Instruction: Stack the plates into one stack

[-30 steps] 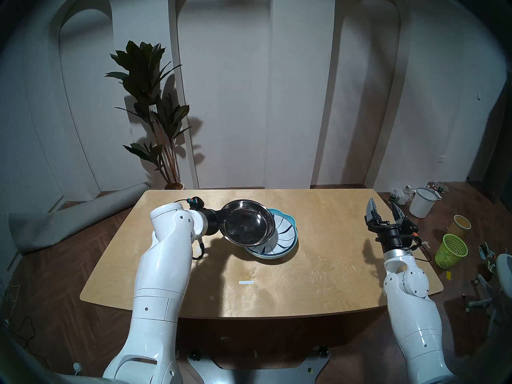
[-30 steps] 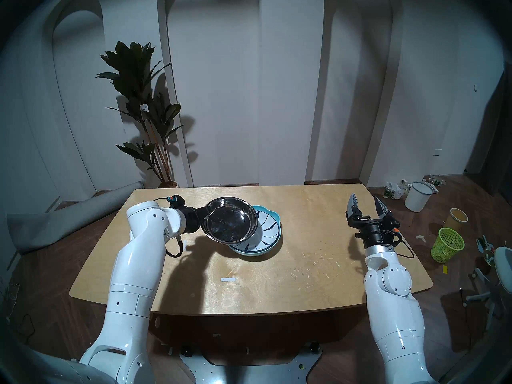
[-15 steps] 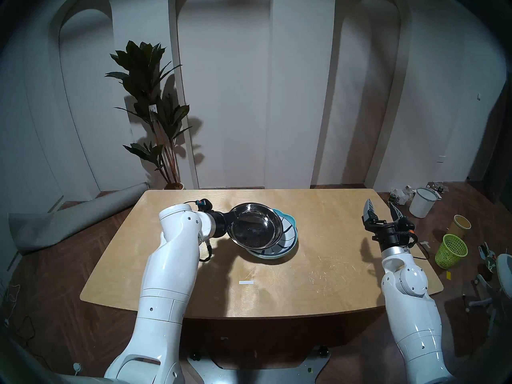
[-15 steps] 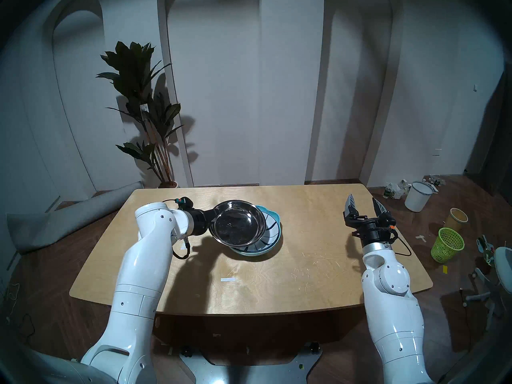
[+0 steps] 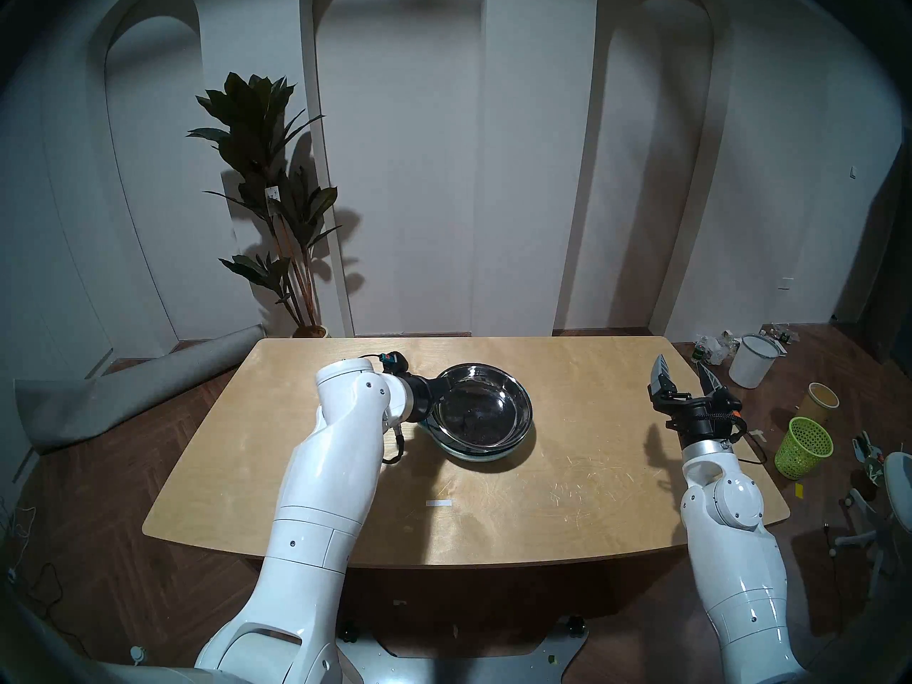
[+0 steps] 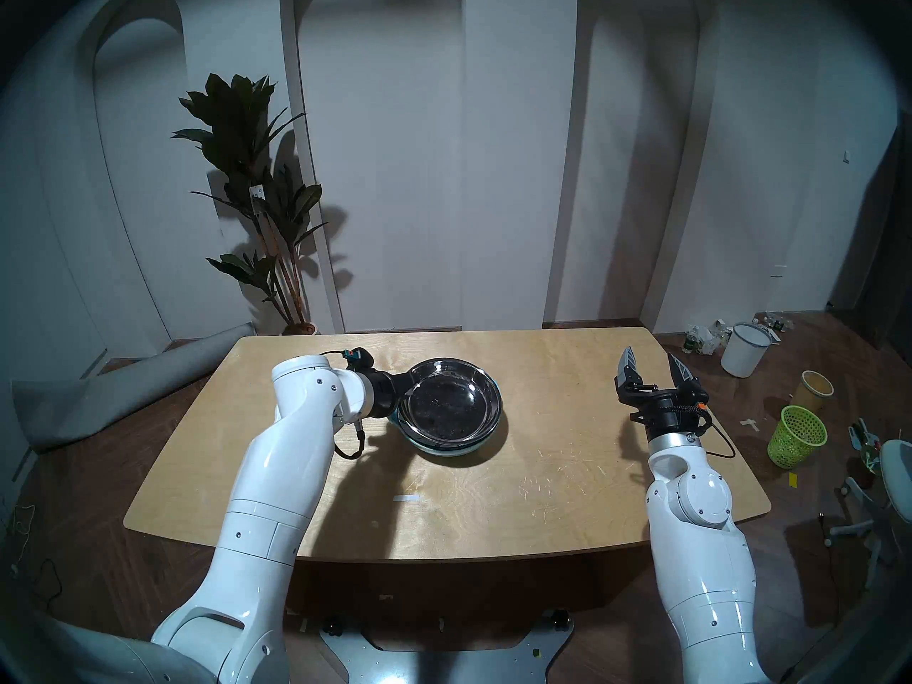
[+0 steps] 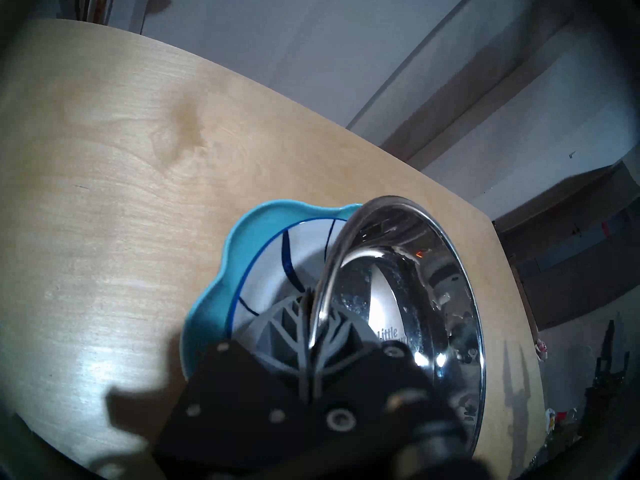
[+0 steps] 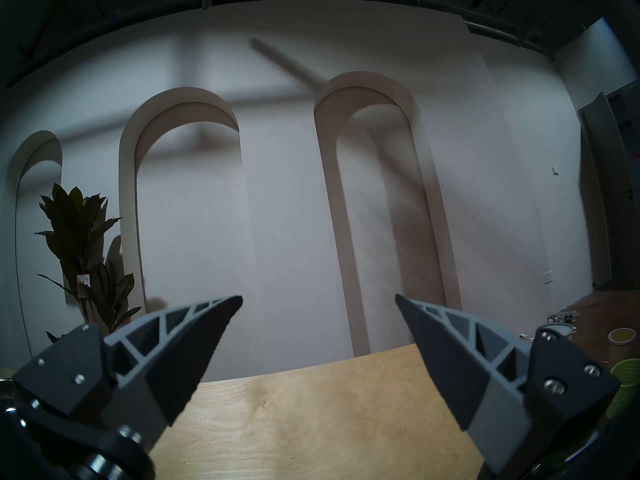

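My left gripper (image 5: 440,391) (image 7: 313,304) is shut on the left rim of the shiny round steel plate (image 5: 486,406) (image 6: 454,402) (image 7: 415,288). It holds the steel plate over the stack, nearly level. Under it lies the round white plate with dark-blue stripes (image 7: 277,271), nested in the light-blue flower-shaped plate (image 7: 211,288) (image 6: 446,451). In the head views the steel plate hides the striped plate. I cannot tell whether the steel plate touches it. My right gripper (image 5: 683,372) (image 6: 651,364) (image 8: 318,304) is open and empty, raised over the table's right side.
The wooden table (image 5: 567,495) has a small white strip (image 5: 438,503) near the front middle. On the floor to the right stand a green basket (image 5: 803,446), a yellow cup (image 5: 821,401) and a white bucket (image 5: 752,359). A potted plant (image 5: 276,199) stands behind the table's left end.
My left arm has carried the steel plate rightward and lower, from tilted beside the stack to nearly level over it, now covering the striped plate. The right gripper has barely moved.
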`<action>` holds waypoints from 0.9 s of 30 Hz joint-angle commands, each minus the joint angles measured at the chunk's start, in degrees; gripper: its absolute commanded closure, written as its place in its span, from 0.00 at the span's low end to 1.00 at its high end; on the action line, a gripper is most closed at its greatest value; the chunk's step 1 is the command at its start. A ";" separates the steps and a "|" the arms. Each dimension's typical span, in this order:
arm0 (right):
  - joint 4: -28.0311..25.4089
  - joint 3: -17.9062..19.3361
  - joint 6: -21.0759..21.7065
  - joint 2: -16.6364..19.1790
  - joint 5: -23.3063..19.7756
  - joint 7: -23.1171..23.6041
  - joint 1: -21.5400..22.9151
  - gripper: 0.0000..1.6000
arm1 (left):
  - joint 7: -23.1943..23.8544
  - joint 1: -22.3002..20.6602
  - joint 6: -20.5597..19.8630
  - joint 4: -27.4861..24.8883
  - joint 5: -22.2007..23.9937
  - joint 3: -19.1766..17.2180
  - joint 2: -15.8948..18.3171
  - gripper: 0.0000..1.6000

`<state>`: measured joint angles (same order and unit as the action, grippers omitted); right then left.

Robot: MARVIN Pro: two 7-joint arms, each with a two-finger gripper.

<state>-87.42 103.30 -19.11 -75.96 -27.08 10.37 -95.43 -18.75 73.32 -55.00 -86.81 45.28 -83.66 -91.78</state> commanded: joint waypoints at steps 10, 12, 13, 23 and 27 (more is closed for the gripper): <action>-1.66 1.14 -1.43 -0.14 -1.10 1.08 -0.90 0.00 | 0.31 -5.04 5.36 4.30 -3.23 1.83 -0.26 1.00; -1.72 1.19 -1.42 -0.15 -1.21 1.21 -0.96 0.00 | 0.57 -5.04 5.36 4.56 -3.31 1.78 -0.09 1.00; -1.75 1.21 -1.40 -0.18 -1.23 1.23 -0.97 0.00 | 0.70 -4.94 5.41 4.57 -3.30 1.74 -0.02 1.00; -1.96 1.21 -1.18 -0.23 -0.97 1.21 -0.57 0.00 | 0.89 -4.63 2.20 4.92 -2.25 0.61 0.08 1.00; -1.84 1.16 -1.20 -0.19 -0.93 1.29 -0.34 0.00 | 0.89 -4.33 1.57 4.79 -2.25 0.65 0.12 1.00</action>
<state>-87.88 104.49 -19.83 -76.43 -28.53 11.79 -96.64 -18.36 70.48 -52.50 -80.90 42.53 -82.90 -91.71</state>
